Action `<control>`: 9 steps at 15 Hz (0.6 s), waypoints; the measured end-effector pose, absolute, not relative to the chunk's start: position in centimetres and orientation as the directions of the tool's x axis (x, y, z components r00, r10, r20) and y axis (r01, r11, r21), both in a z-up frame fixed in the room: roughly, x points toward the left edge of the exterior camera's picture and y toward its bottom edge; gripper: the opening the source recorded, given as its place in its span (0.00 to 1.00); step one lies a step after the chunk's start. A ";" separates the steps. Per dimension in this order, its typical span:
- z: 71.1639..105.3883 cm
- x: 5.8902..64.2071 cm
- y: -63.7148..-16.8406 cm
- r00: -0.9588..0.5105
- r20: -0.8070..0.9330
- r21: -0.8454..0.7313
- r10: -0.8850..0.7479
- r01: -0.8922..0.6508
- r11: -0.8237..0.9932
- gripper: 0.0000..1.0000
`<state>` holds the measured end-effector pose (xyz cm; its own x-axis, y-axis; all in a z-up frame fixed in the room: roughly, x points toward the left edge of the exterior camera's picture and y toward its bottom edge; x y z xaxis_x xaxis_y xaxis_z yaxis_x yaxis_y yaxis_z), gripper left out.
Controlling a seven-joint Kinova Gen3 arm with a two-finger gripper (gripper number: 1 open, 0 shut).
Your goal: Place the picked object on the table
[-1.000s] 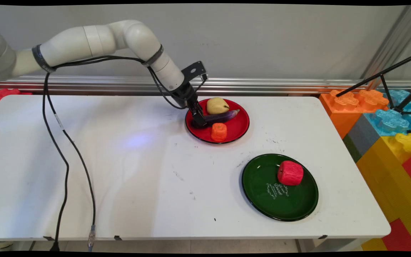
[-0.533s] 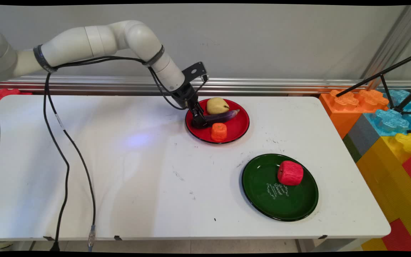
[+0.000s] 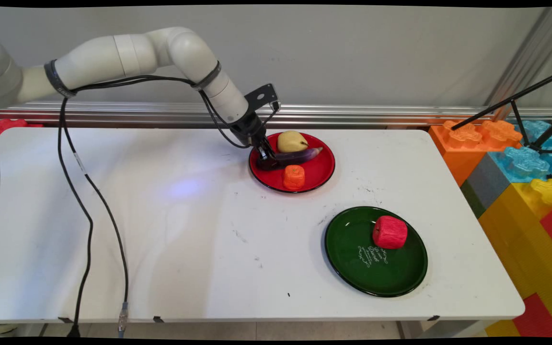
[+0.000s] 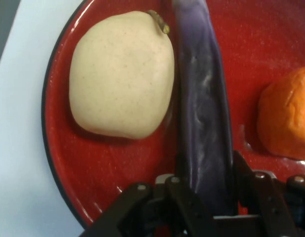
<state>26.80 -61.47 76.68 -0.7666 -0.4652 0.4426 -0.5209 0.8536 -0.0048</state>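
While the gripper (image 4: pixel 206 195) pinches the eggplant (image 4: pixel 204 108) by its end on the red plate (image 3: pixel 321 170), a straight lift should spare the pear (image 4: pixel 122 74) touching it.

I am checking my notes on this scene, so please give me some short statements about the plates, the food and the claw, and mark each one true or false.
1. The claw is closed on the eggplant. True.
2. The pear lies on the green plate. False: it lies on the red plate, beside the eggplant.
3. The green plate holds one red fruit. True.
4. The orange fruit sits on the bare table. False: it sits on the red plate.
5. The red plate holds three items. True.
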 end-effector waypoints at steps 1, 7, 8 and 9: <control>76.7 26.8 -61.4 -0.767 0.442 -0.006 -0.465 -0.521 0.854 0.00; 78.4 25.9 -61.4 -0.762 0.462 -0.011 -0.454 -0.517 0.856 0.00; 78.9 25.7 -61.4 -0.761 0.466 -0.014 -0.451 -0.516 0.856 0.00; 79.4 25.5 -61.4 -0.761 0.469 -0.018 -0.449 -0.516 0.856 0.00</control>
<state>25.48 -61.43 79.41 -0.7606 -0.4488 0.4691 -0.5162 0.8563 -0.0177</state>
